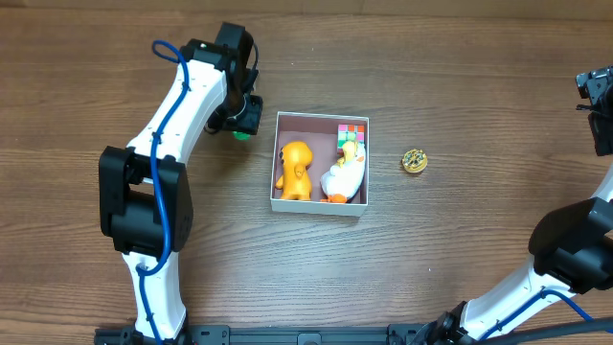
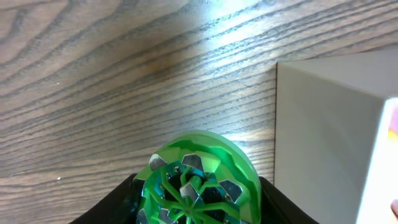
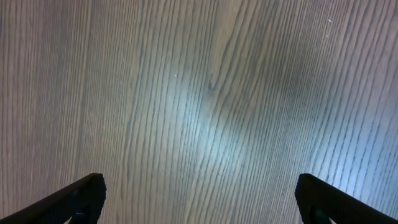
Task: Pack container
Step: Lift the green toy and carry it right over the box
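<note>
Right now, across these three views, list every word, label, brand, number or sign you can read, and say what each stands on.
None: no text can be read in any view.
container: plain white walls, no print.
orange toy, white duck toy, coloured cube: no marks seen.
small gold round piece: too small to tell.
green disc: moulded pattern only, no letters.

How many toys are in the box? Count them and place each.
3. In the box, the orange figure lies left, the white duck right, the cube in the far right corner. Others could hide beneath.
</note>
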Controlling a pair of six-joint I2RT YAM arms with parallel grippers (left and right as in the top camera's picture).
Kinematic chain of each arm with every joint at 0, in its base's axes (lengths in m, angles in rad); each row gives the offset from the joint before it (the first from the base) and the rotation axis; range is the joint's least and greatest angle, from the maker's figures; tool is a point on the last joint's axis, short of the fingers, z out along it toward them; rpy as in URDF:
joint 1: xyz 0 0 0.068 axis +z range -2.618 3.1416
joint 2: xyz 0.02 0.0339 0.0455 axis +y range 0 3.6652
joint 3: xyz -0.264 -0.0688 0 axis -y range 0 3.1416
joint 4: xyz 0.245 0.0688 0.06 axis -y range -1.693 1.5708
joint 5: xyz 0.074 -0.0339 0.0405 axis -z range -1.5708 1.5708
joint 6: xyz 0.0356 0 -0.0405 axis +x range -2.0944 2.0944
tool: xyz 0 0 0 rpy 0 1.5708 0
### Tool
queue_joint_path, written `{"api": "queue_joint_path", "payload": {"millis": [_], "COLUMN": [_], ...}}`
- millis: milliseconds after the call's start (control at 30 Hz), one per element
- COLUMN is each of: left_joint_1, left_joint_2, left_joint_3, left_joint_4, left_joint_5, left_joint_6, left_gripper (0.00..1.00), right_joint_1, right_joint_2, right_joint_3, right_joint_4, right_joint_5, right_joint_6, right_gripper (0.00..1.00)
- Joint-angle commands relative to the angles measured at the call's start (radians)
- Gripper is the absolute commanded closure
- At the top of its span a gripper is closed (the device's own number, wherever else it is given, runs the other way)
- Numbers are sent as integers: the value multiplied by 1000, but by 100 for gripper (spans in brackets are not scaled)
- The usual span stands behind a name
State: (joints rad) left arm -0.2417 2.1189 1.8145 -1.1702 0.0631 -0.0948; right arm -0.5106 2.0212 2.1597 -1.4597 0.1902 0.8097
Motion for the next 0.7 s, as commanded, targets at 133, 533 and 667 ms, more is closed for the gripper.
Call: {"api": "queue_joint_path", "payload": {"millis": [133,533,667], "left_joint_1": [-11,-109,-160], "left_joint_2": [3,3,3], "left_joint_3": [110,308,315], "left_joint_4": [-55,-127,-127], "left_joint_5": [16,70,86], "left_joint_6": [5,19,20], "left_gripper": [57,55,53], "right_joint_1": [-1,-1,-1], "right_joint_2": [1,1,1], "right_joint_3": [-1,-1,-1], "right_joint_4": [0,0,0], "right_joint_5": [10,10,10], "right_joint_6": [-7,-7,-7], "right_gripper": [0,0,0]}}
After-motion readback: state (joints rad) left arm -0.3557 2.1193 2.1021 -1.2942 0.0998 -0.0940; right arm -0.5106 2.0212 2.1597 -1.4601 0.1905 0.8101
